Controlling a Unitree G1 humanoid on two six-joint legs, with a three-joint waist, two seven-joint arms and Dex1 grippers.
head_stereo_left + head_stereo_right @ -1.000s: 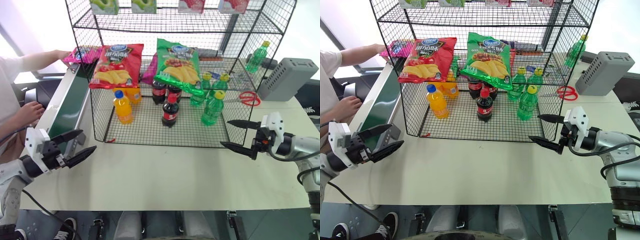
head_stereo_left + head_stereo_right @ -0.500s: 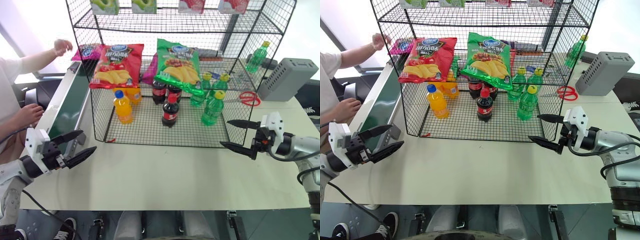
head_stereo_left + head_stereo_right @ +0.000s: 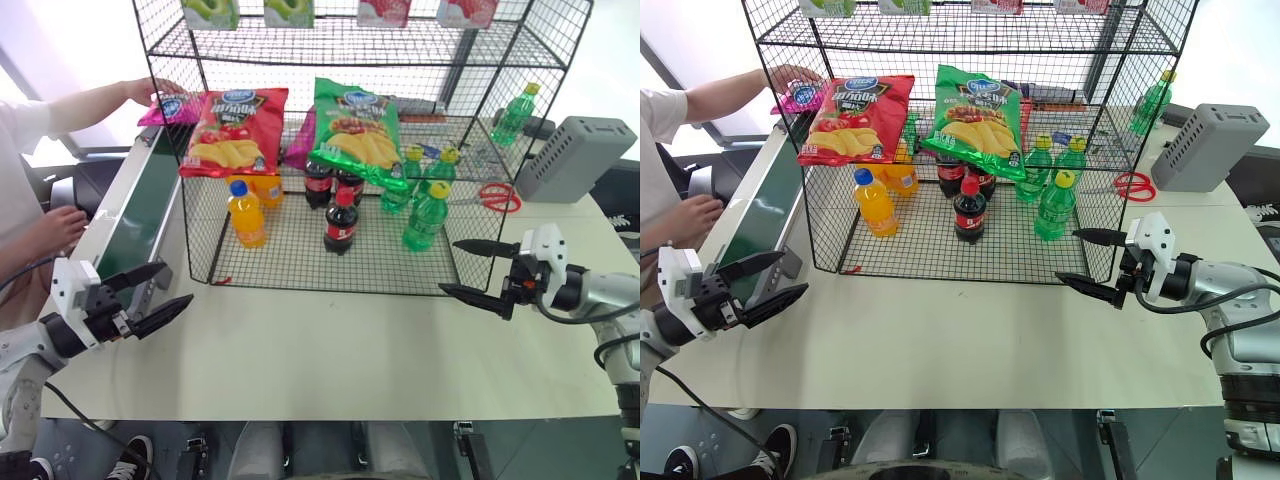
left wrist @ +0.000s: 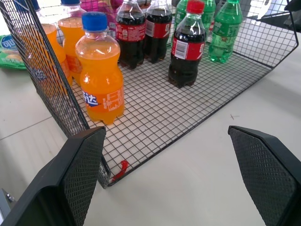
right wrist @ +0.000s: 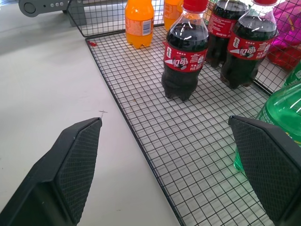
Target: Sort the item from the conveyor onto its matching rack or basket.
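Item: pink crisp bag (image 3: 168,106) sits at the far end of the conveyor (image 3: 135,215), just beside the rack's left edge, with a person's hand (image 3: 150,90) resting on it (so it is not yet free to take).

Conveyor: dark-green belt with pale rails runs along the left side of the surface (image 3: 330,350), its long axis pointing away from the robot, its near end close to the left hand.

Left hand (image 3: 150,292): fingers apart, nothing between them, hovering just beside the near end of the belt and pointing toward the middle of the surface.

Right hand (image 3: 478,270): fingers apart and empty, hovering over the surface at the right front corner of the rack (image 3: 360,150), well apart from the belt.

Key relation: bag lies ahead of and beyond the left hand, along the belt's length; the left hand is plainly the nearer one, the right has the whole rack between it and the bag.

Bag's lie: mostly hidden by the person's hand and the rack's mesh, so I cannot tell which way its long axis runs.

Rack contents: red crisp bag (image 3: 232,130) and green crisp bag (image 3: 355,130) lie on the middle tier; orange, cola and green bottles stand on the bottom tier.

Judgement: task is at its start; the pick probably falls to the left hand once the bag rides down the belt within reach, and the crisp tier looks like its match.
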